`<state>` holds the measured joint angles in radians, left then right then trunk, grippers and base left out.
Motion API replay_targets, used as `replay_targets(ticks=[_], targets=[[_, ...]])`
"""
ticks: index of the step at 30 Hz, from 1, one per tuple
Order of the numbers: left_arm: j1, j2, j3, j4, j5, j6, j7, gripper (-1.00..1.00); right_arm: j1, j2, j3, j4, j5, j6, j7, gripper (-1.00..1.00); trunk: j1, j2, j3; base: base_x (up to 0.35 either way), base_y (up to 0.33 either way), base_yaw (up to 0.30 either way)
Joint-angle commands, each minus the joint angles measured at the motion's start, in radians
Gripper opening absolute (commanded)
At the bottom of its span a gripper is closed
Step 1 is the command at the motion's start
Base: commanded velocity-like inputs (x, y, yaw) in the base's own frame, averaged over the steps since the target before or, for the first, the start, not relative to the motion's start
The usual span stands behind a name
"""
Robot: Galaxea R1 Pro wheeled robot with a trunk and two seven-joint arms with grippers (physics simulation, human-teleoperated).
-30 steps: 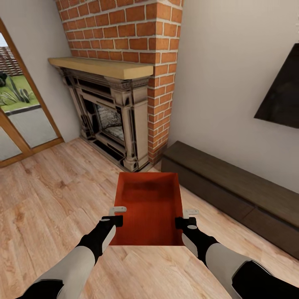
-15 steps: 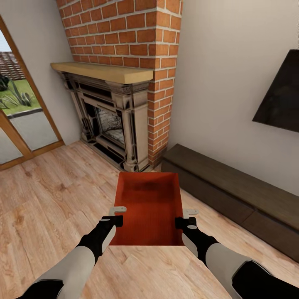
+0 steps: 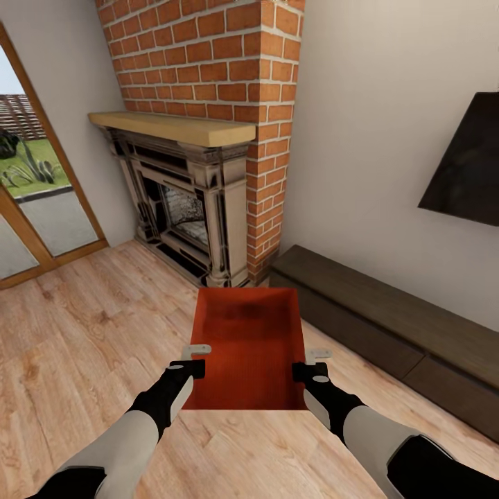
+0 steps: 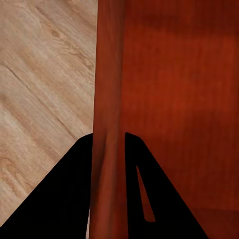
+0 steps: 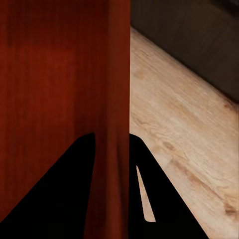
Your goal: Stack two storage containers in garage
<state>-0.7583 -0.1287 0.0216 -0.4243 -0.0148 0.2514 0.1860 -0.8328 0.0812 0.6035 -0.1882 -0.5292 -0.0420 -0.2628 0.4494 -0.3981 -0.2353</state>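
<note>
So the orange-red rectangular plastic storage container [image 3: 249,346] was up off the light wood-plank floor [image 3: 83,333], carried open side up right in front of the robot, with 1 hand on each long side. The left hand [image 3: 196,360] was pinched onto the left wall and the right hand [image 3: 310,363] onto the right wall. In both wrist views the thin wall ran straight down between the 2 dark fingers [image 4: 74,199], 1 finger inside the tub and 1 outside, so each hand was clamped on a wall. My guess is that's why it sat so level: gripping opposite walls at about the same spot stops a thin-walled tub from tipping or twisting.

It looked empty inside, just a flat ribbed bottom.

All this was in the living room, not the garage. Beyond the tub stood the red-brick fireplace with its pale wooden mantel [image 3: 201,125], with a long dark low cabinet [image 3: 388,326] along the wall to the right and a black wall screen [image 3: 464,166] above it. I'd say the carry out was barely started.
</note>
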Motion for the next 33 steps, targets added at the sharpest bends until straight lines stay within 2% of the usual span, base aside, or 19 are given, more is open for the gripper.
replay_targets(ticks=[1,33], targets=[[0.000,0.000,0.001,0.001,-0.009,0.008,0.007,-1.00,-0.002,-0.001,0.001,-0.004,0.002,-0.050,0.001,-1.00,0.001,-0.002,0.000,0.000,0.000,0.000],[0.000,0.001,0.000,-0.007,-0.010,0.001,0.007,-1.00,-0.002,0.000,0.001,-0.004,0.002,-0.050,0.001,-1.00,0.001,-0.002,0.050,0.000,0.000,0.000]])
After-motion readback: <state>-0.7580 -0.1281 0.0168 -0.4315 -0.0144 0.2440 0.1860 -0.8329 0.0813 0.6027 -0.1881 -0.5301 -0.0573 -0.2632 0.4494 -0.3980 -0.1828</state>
